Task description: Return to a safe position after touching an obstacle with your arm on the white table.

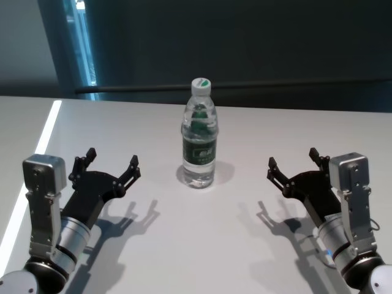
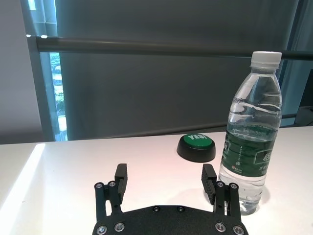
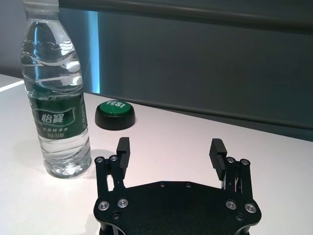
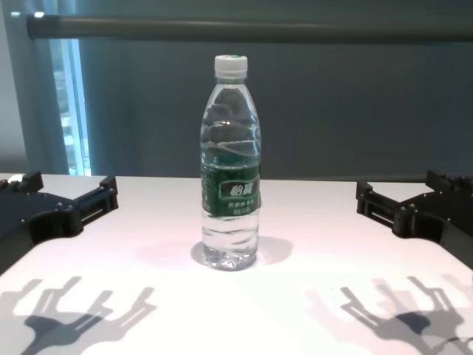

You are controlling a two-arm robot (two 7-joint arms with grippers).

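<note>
The tall clear plastic water bottle with a white cap and green label (image 1: 199,136) stands upright on the smooth white table (image 1: 202,245), untouched by either arm. The left gripper (image 1: 110,166) and right gripper (image 1: 293,164) hover on either side of it, well apart, fingers spread and empty. To me both arms look parked, so either the touch is yet to come or only holding clear remains.

A round green push button on a black dome-shaped base (image 2: 196,146) sits flat on the tabletop, with white lettering across its top. Behind it rises a dark grey wall crossed by a horizontal dark rail (image 2: 146,47). A tall narrow bright window strip (image 1: 81,43) stands beside the wall.
</note>
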